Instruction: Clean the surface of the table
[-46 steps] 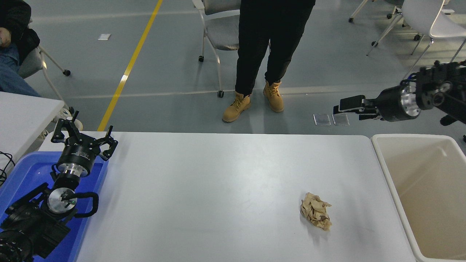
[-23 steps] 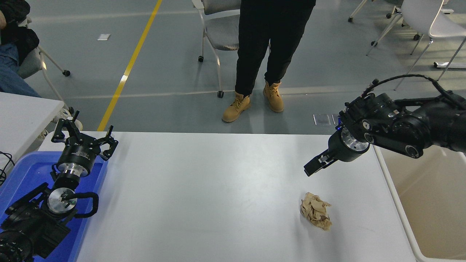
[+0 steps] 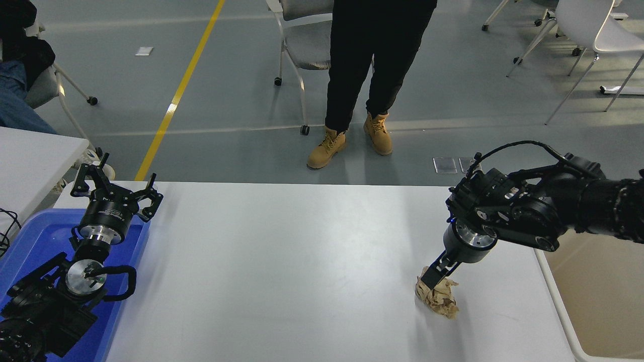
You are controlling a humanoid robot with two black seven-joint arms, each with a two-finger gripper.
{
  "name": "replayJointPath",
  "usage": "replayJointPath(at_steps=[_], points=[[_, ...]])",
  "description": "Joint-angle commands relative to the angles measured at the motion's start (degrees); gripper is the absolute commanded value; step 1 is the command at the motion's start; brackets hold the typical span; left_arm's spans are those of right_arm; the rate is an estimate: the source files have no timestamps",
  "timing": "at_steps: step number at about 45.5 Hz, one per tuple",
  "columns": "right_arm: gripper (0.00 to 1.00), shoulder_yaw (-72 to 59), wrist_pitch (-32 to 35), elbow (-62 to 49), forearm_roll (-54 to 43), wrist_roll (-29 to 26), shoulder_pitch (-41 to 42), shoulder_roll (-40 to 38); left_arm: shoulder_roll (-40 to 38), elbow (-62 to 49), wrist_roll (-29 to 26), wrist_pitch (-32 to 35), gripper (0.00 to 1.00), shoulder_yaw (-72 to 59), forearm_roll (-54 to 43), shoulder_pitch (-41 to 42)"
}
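The right gripper (image 3: 436, 274) is angled steeply downward from the right edge; the left gripper (image 3: 116, 190) is parked open-fingered at lower left.

The table surface (image 3: 282, 271) is matte white (rounded far corners), a crumpled tan paper wad (image 3: 438, 297) lying right of centre.

A blue tray (image 3: 30, 236) sits at the near left, and a beige bin (image 3: 593, 311) at the right edge. A smaller white table (image 3: 30, 161) stands at the far left. Beyond, on the grey floor (image 3: 241, 100) with its yellow line (image 3: 176, 95), a person in black trousers (image 3: 372, 55) and tan boots (image 3: 327, 148) stands before a grey wheeled chair (image 3: 302, 45). White chairs (image 3: 583, 25) fill the upper right. A seated person's jeans (image 3: 15, 105) show at upper left.
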Motion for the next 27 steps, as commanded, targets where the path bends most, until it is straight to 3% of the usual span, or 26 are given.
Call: replayJointPath(at_steps=[1,27], points=[[0.98,0.0,-1.8,-0.8,0.0,0.0,-2.3,0.3,0.0,-0.1,0.0,0.0,1.0,0.0,0.0,0.0],[0.98,1.2,-6.3,-6.0,0.4,0.0,-9.6,0.6,0.0,0.0,0.0,-0.1,1.0,0.0,0.0,0.0]])
